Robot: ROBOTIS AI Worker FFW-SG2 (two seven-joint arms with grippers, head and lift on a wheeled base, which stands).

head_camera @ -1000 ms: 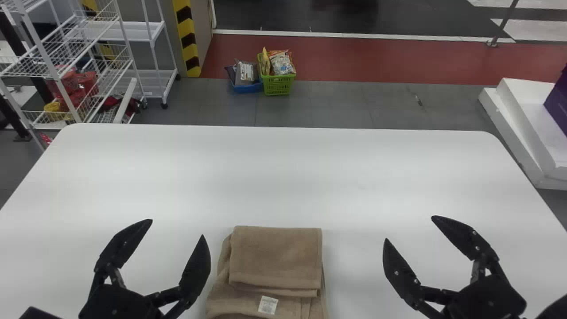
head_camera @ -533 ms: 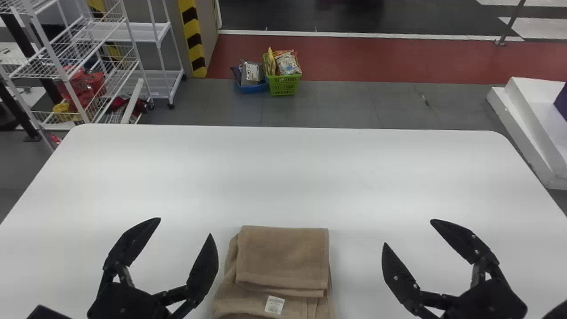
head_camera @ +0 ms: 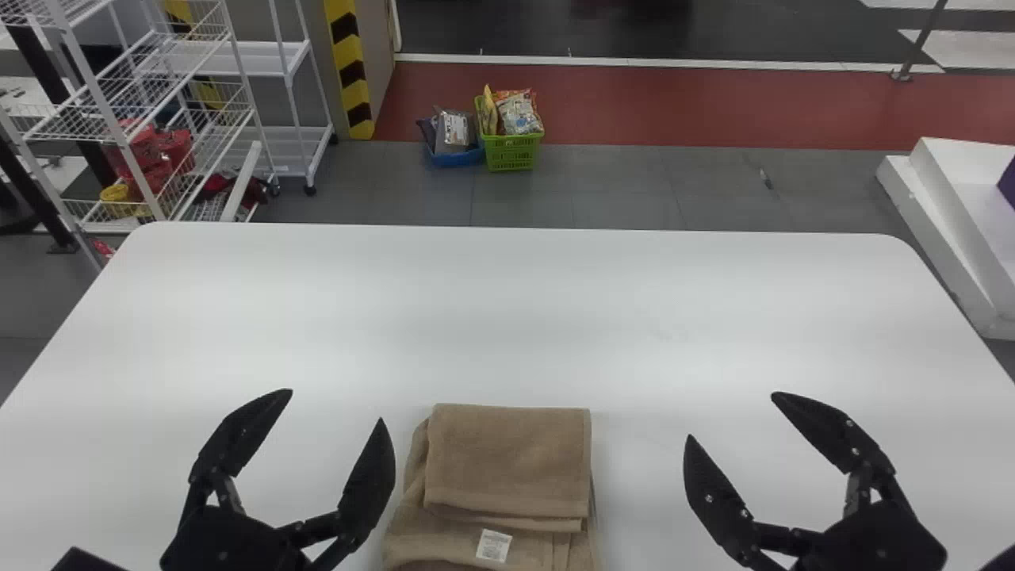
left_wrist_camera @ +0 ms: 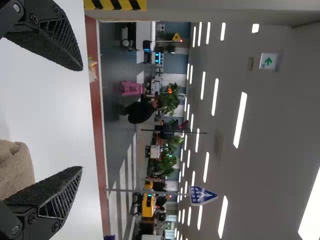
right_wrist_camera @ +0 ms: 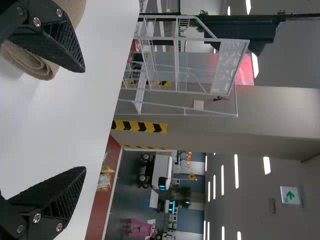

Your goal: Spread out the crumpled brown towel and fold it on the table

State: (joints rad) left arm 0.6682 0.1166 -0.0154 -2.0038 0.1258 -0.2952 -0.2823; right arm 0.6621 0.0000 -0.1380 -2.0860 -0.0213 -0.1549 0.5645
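Note:
The brown towel (head_camera: 507, 460) lies folded in layers at the near middle of the white table (head_camera: 507, 317), its top layer a neat rectangle with a white tag just below it. To its left my left gripper (head_camera: 336, 404) stands open and apart from it. My right gripper (head_camera: 730, 414), also open, is a wider gap away on the right. In the left wrist view, the left gripper (left_wrist_camera: 82, 118) has empty space between its fingers, and the towel (left_wrist_camera: 15, 167) is beside it. The right wrist view has the right gripper (right_wrist_camera: 85, 120) spread wide, with the towel's rolled edge (right_wrist_camera: 32, 62) behind one finger.
Beyond the table, a green basket (head_camera: 511, 151) and a blue tray (head_camera: 457, 157) with packages stand on the floor. White wire shelving (head_camera: 119, 119) is at the back left, and a white stepped platform (head_camera: 944, 230) is past the right edge.
In the head view the table, towel and left gripper have shifted slightly to the right, with the background shifting too. The right gripper stays almost in place there. Both grippers remain open.

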